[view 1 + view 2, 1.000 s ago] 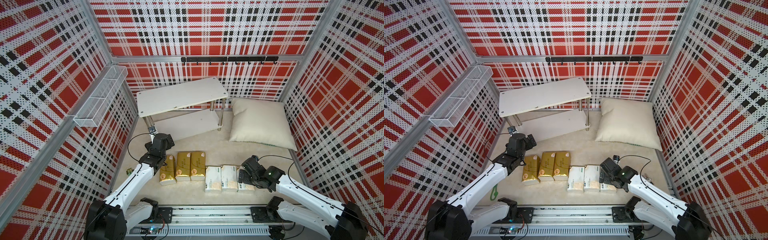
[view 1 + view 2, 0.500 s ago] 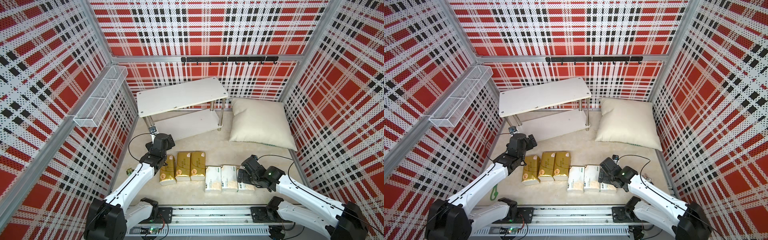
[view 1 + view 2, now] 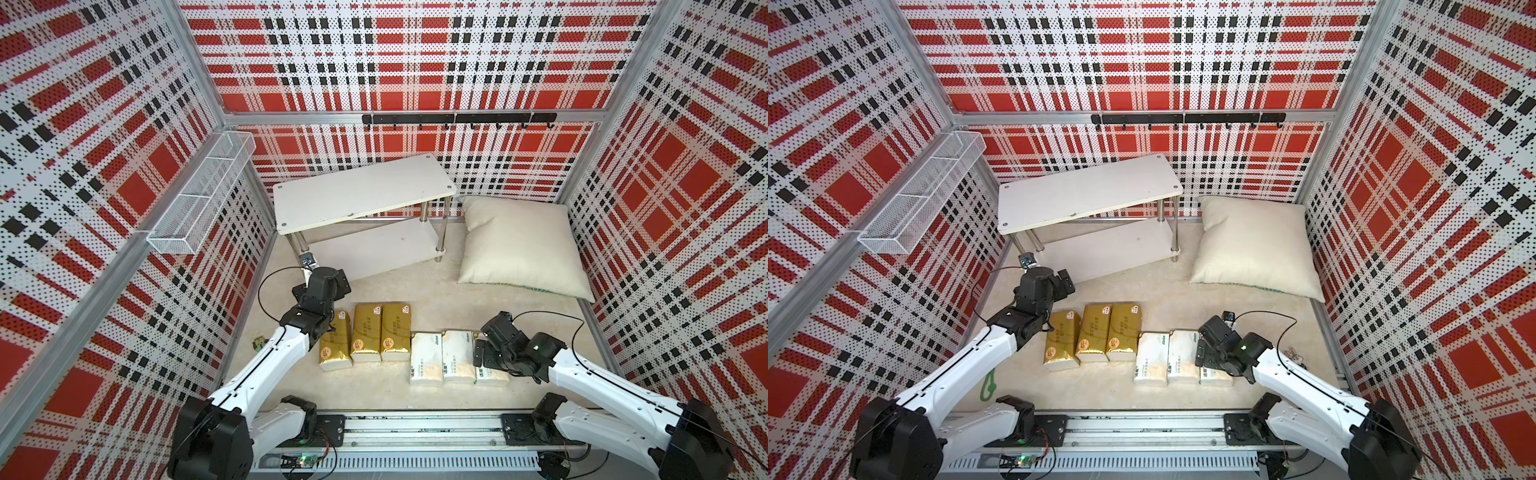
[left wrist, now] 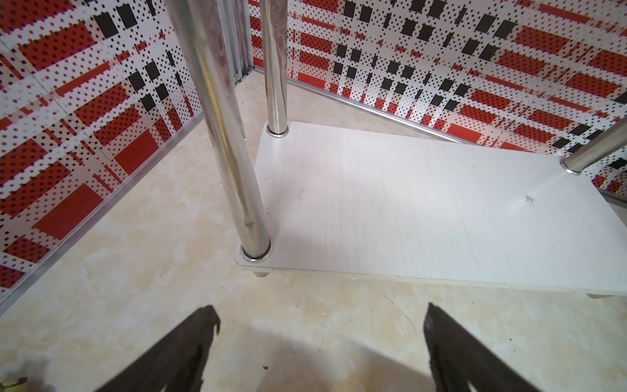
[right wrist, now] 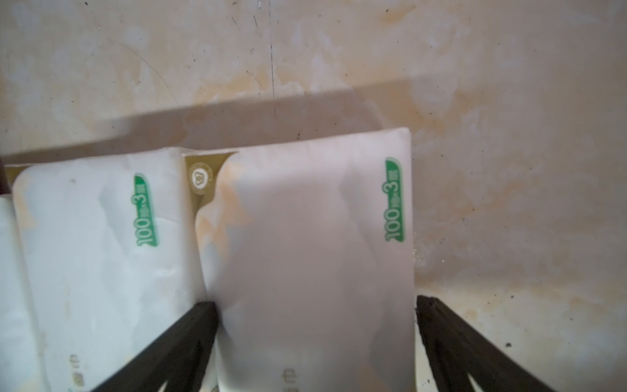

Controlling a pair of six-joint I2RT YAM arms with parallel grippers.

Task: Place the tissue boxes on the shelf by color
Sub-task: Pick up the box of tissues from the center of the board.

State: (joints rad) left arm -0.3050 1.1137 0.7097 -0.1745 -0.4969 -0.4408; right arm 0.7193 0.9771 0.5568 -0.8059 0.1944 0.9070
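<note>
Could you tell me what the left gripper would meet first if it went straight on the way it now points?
Probably the shelf: the open left gripper points over bare floor toward the lower board's front edge, near a chrome leg. Whether it would strike the edge or slide above the board is unclear.

- Red, black and white plaid perforated walls [image 3: 395,62] on three sides
- Cream marbled floor [image 3: 436,299] (scuffed)
- Black hook rail [image 3: 457,118], wire basket [image 3: 199,199], cream pillow [image 3: 519,245]
</note>
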